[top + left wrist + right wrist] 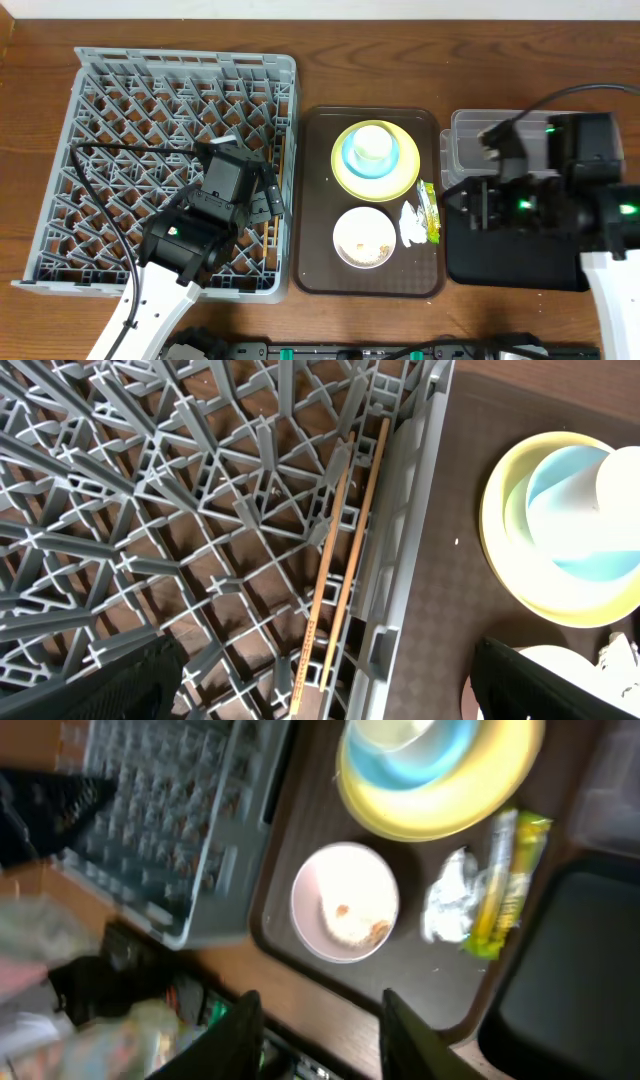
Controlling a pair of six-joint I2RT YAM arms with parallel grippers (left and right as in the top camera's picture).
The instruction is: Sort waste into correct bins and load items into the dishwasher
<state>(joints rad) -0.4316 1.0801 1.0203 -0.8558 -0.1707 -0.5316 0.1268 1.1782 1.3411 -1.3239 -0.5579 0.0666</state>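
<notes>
The left claw (330,685) hung wide open and empty over the chopsticks (340,560), while the half-open, empty right claw (320,1030) risked clipping the white bowl (345,903), spilling its scraps (352,928)

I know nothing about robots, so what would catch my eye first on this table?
The big grey dish rack on the left stands out, a pair of chopsticks lying along its right wall. Beside it, a brown tray holds a yellow plate stacked with a light blue bowl and white cup, plus a white bowl of food scraps.
</notes>
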